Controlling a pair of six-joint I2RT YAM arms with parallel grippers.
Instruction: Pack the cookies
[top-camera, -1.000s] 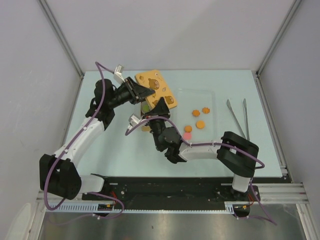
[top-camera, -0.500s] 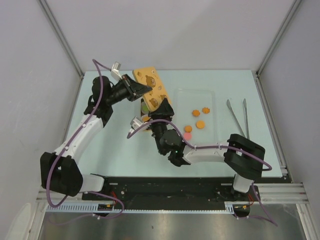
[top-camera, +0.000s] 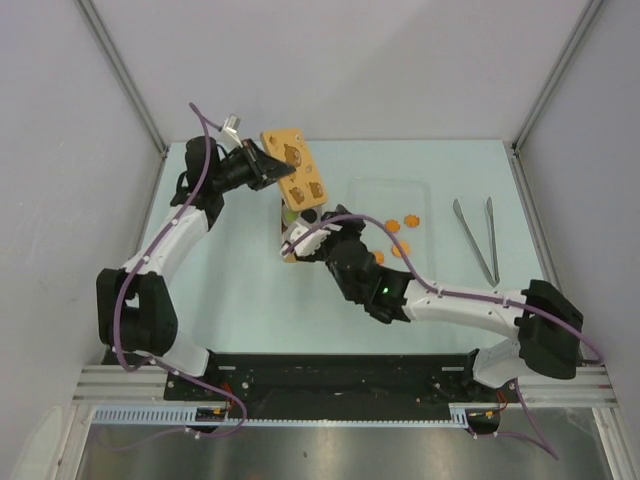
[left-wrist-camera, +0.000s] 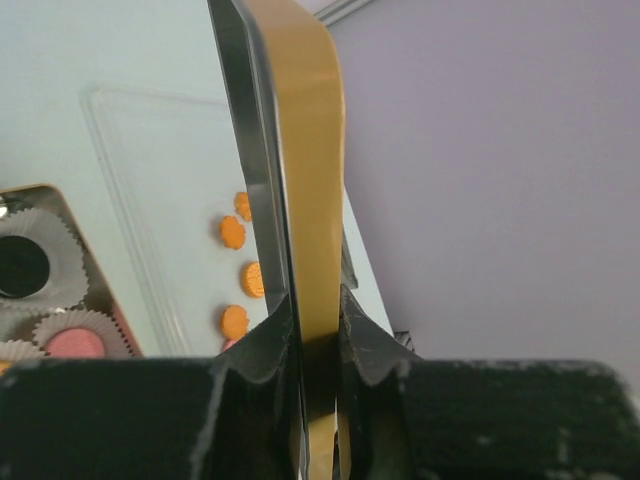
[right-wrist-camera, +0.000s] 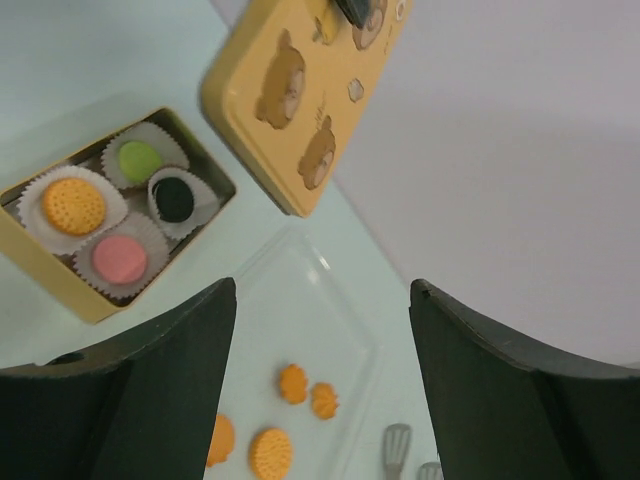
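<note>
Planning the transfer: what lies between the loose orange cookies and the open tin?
Only bare table and an empty corner of the clear tray separate the orange cookies from the tin, per the right wrist view.

Metal tongs right of clear tray; yellow lid raised

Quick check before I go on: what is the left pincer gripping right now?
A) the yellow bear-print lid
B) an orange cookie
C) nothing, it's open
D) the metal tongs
A: in the left wrist view the left pincer is shut on the edge of the yellow bear-print lid, held apart from the open tin.
</note>
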